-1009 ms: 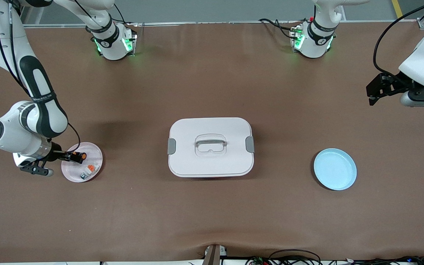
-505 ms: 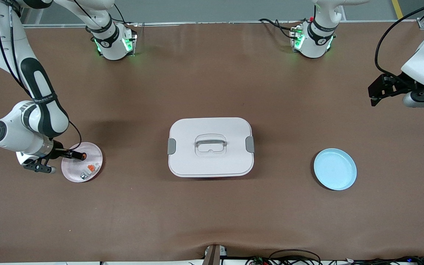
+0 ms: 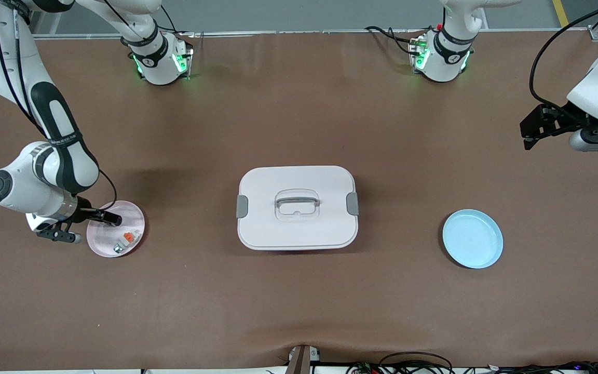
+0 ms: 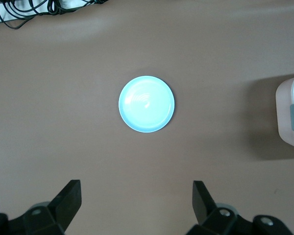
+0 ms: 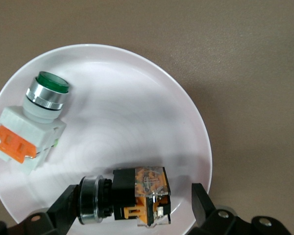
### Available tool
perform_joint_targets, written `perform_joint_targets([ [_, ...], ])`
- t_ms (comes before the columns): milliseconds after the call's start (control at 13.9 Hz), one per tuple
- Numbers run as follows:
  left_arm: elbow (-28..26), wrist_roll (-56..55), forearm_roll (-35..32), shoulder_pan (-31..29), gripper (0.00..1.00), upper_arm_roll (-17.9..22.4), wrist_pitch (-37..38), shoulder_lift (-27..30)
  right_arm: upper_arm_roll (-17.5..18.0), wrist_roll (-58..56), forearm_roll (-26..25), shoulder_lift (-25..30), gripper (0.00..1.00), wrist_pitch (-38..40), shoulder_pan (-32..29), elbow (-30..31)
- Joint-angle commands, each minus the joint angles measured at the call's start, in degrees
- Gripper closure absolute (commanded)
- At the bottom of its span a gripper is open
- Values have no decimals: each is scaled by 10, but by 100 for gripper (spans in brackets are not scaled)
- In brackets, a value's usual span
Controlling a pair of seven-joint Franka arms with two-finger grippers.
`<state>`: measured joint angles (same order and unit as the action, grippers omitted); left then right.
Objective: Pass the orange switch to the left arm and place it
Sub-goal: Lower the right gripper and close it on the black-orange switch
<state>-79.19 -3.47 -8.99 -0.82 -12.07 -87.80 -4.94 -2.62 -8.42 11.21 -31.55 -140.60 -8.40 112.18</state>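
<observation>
switch: the orange switch (image 5: 125,196) lies on its side in the pink plate (image 3: 134,236) at the right arm's end of the bench, long axis across the finger gap | right gripper (image 5: 132,205): spread, straddling it, not pinching | left gripper (image 4: 136,200): spread, waiting above bench near the blue plate (image 3: 473,239) | box (image 3: 297,208) between plates

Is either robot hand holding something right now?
No, nothing is held. The right gripper has open jaws either side of the orange switch on the pink plate, not pinching it. The left gripper waits empty over the table.
</observation>
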Motion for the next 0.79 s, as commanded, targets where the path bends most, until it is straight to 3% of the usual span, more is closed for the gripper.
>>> perform_joint_targets([
  [0,0,4,-5,-4,0,-1,1,3,4,-12,11,3,0,-4,-5,6],
  [721,2,2,-5,-5,0,0,1,3,4,-12,11,3,0,3,-2,6],
])
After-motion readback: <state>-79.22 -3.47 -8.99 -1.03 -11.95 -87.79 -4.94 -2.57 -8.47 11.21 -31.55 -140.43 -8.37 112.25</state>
